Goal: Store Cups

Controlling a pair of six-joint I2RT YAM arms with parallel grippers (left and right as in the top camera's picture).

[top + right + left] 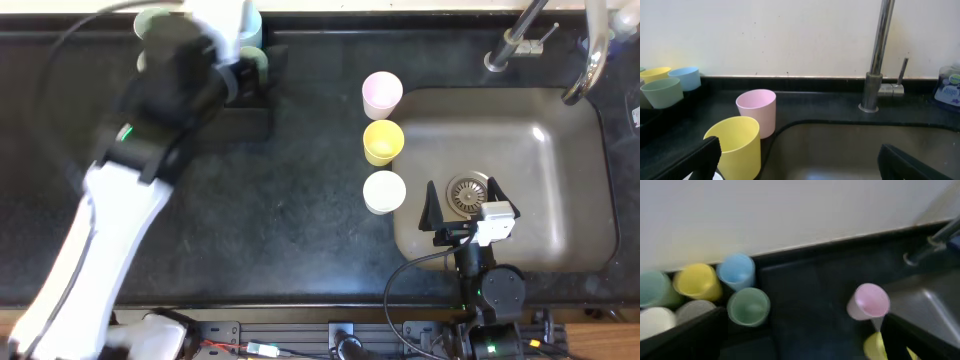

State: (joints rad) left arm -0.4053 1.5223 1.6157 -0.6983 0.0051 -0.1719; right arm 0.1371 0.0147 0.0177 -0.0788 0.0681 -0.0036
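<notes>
Three cups stand in a row on the dark counter along the sink's left rim: pink (382,92), yellow (383,141) and white (384,191). At the back left a black rack (248,112) holds several cups, among them blue (736,270), yellow (697,280) and green (748,306). My left gripper (800,347) hangs open above the counter between the rack and the pink cup (868,301), with nothing in it. My right gripper (462,205) is held open above the sink, facing the back wall and tap, with the pink cup (756,110) and yellow cup (735,142) off to its left.
The steel sink (560,150) fills the right side, with its drain (467,192) next to my right gripper. A tap (879,55) stands at the back wall, and a soap bottle (947,85) stands to its right. The left arm (110,200) crosses the counter's left half.
</notes>
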